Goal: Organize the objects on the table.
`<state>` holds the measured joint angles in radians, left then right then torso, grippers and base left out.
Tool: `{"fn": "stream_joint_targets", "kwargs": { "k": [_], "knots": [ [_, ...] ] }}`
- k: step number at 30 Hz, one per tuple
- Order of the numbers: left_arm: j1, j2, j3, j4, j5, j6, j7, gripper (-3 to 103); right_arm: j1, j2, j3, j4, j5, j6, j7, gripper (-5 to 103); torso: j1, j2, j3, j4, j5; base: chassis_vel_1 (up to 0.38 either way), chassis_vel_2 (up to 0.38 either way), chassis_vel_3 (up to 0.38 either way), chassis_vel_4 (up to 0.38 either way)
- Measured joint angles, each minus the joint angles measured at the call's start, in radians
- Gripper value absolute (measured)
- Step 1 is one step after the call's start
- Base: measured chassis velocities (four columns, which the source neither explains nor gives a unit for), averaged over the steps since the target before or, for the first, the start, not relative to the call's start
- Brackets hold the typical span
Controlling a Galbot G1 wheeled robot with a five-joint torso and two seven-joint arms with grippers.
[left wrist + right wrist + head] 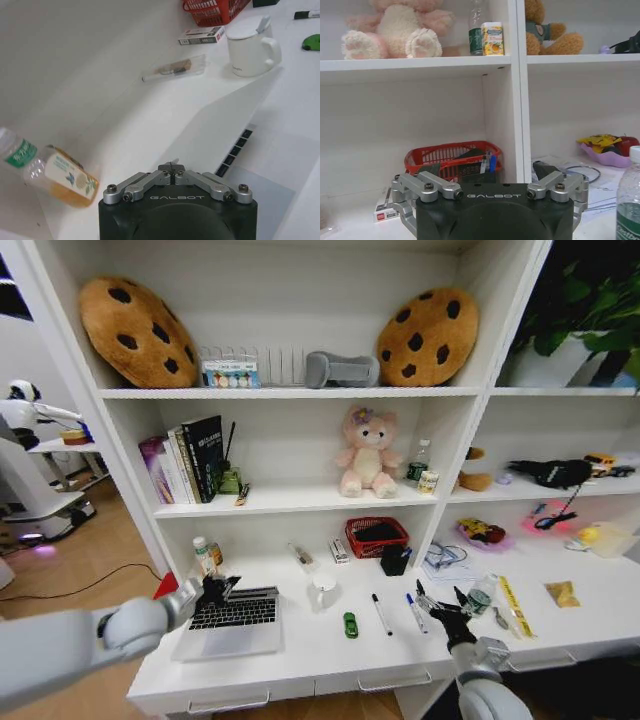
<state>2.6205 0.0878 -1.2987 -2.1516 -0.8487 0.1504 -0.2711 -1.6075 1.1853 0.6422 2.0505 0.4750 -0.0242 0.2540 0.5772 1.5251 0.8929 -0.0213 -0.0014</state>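
A silver laptop (232, 625) lies open at the left of the long white table (320, 655). My left gripper (214, 590) is shut on the back-left edge of its lid (150, 125); the keys (235, 150) show just past it. Right of the laptop lie a tiny green toy car (350, 624) and two white marker pens (381, 614) (412, 612). Just right of the pens, my right gripper (440, 602) hovers open over the table, holding nothing. A tan scrap (563, 592) lies far right.
A white lidded mug (322, 590), a red basket (377, 536) and a black holder (394, 560) stand behind the pens. Two bottles (207, 555) stand behind the laptop and a clear bottle (480, 595) right of my right gripper. Shelves with a pink bear (367, 452) rise behind.
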Motion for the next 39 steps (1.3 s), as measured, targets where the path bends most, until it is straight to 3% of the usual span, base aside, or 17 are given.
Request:
{"fn": "stream_joint_targets", "kwargs": {
  "k": [1, 3, 4, 6, 9, 11, 14, 15, 18, 19, 22, 23, 25, 26, 29, 35, 39],
  "knots": [
    [0.0, 0.0, 0.0, 0.0, 0.0, 0.0, 0.0, 0, 0.0, 0.0, 0.0, 0.0, 0.0, 0.0, 0.0, 100, 0.0, 0.0, 0.0, 0.0, 0.0, 0.0, 0.0, 0.0, 0.0],
    [-0.017, -0.09, 0.085, -0.046, 0.045, -0.005, -0.008, 0, 0.003, -0.003, -0.01, -0.002, 0.0, -0.002, 0.001, 100, 0.0, 0.0, 0.0, -0.0014, 0.0014, 0.0, 0.0, 0.0, 0.0],
    [-0.017, -0.09, 0.085, -0.046, 0.045, -0.005, -0.008, 0, 0.003, -0.003, -0.01, -0.002, 0.0, -0.002, 0.001, 100, 0.0, 0.0, 0.0, -0.0014, 0.0014, 0.0, 0.0, 0.0, 0.0],
    [-0.072, -0.181, 0.137, -0.065, 0.074, -0.02, -0.003, 0, -0.002, -0.008, -0.014, -0.002, 0.0, -0.002, 0.001, 100, 0.0, 0.0, 0.0, -0.001, 0.0011, 0.0, 0.0, 0.0, 0.0],
    [-0.106, -0.23, 0.129, -0.074, 0.071, -0.03, 0.002, 0, -0.003, -0.016, -0.017, -0.001, 0.001, -0.002, 0.001, 100, 0.0, 0.0, 0.0, -0.0011, 0.0014, 0.0, 0.0, 0.0, 0.0],
    [-0.13, -0.256, 0.115, -0.076, 0.063, -0.034, 0.006, 6, -0.004, -0.022, -0.018, 0.001, 0.001, -0.002, 0.001, 100, 0.0, 0.0, -0.001, -0.0012, 0.0012, 0.0, 0.0, 0.0, 0.0],
    [-0.232, -0.362, 0.098, -0.083, 0.04, -0.05, 0.028, 22, -0.016, -0.035, -0.023, 0.022, 0.001, -0.002, 0.0, 100, 0.0, 0.0, 0.0, -0.0018, 0.0015, 0.0, 0.0, 0.0, 0.0],
    [-0.232, -0.362, 0.098, -0.083, 0.04, -0.05, 0.028, 22, -0.016, -0.035, -0.023, 0.022, 0.001, -0.002, 0.0, 100, 0.0, 0.0, 0.0, -0.0018, 0.0015, 0.0, 0.0, 0.0, 0.0],
    [-0.415, -0.57, 0.143, -0.095, 0.059, -0.056, 0.073, 38, -0.047, -0.051, -0.017, 0.047, 0.001, 0.0, -0.004, 100, 0.0, 0.001, -0.001, -0.0014, 0.0017, 0.0, 0.0, 0.0, 0.0],
    [-0.415, -0.57, 0.143, -0.095, 0.059, -0.056, 0.073, 38, -0.047, -0.051, -0.017, 0.047, 0.001, 0.0, -0.004, 100, 0.0, 0.001, -0.001, -0.0014, 0.0017, 0.0, 0.0, 0.0, 0.0],
    [-0.549, -0.743, 0.171, -0.111, 0.02, -0.049, 0.074, 54, -0.076, -0.068, -0.018, 0.07, -0.004, 0.002, -0.006, 100, -0.001, 0.001, -0.001, -0.0012, 0.0013, 0.0, 0.0, 0.0, 0.0],
    [-0.549, -0.743, 0.171, -0.111, 0.02, -0.049, 0.074, 54, -0.076, -0.068, -0.018, 0.07, -0.004, 0.002, -0.006, 100, -0.001, 0.001, -0.001, -0.0012, 0.0013, 0.0, 0.0, 0.0, 0.0],
    [-0.598, -0.837, 0.167, -0.102, 0.026, -0.063, 0.082, 59, -0.097, -0.071, -0.022, 0.092, -0.01, 0.003, -0.008, 100, 0.0, 0.001, -0.001, -0.0014, 0.0015, 0.0, 0.0, 0.0, 0.0],
    [-0.598, -0.837, 0.167, -0.102, 0.026, -0.063, 0.082, 59, -0.097, -0.071, -0.022, 0.092, -0.01, 0.003, -0.008, 100, 0.0, 0.001, -0.001, -0.0014, 0.0015, 0.0, 0.0, 0.0, 0.0],
    [-0.643, -0.986, 0.13, -0.073, 0.037, -0.09, 0.103, 76, -0.143, -0.058, -0.029, 0.122, -0.033, 0.012, -0.014, 100, 0.0, 0.001, -0.001, -0.0014, 0.0012, 0.0, 0.0, 0.0, 0.0],
    [-0.631, -1.105, 0.069, -0.036, 0.044, -0.157, 0.151, 97, -0.184, -0.012, -0.078, 0.122, -0.103, 0.038, -0.027, 100, 0.0, 0.001, -0.001, -0.0014, 0.0015, 0.0, 0.0, 0.0, 0.0],
    [-0.596, -1.135, 0.076, -0.032, 0.051, -0.199, 0.177, 100, -0.188, 0.002, -0.102, 0.118, -0.126, 0.043, -0.029, 100, -0.001, 0.001, -0.001, -0.0013, 0.0017, 0.0, 0.0, 0.0, 0.0]
  ]
}}
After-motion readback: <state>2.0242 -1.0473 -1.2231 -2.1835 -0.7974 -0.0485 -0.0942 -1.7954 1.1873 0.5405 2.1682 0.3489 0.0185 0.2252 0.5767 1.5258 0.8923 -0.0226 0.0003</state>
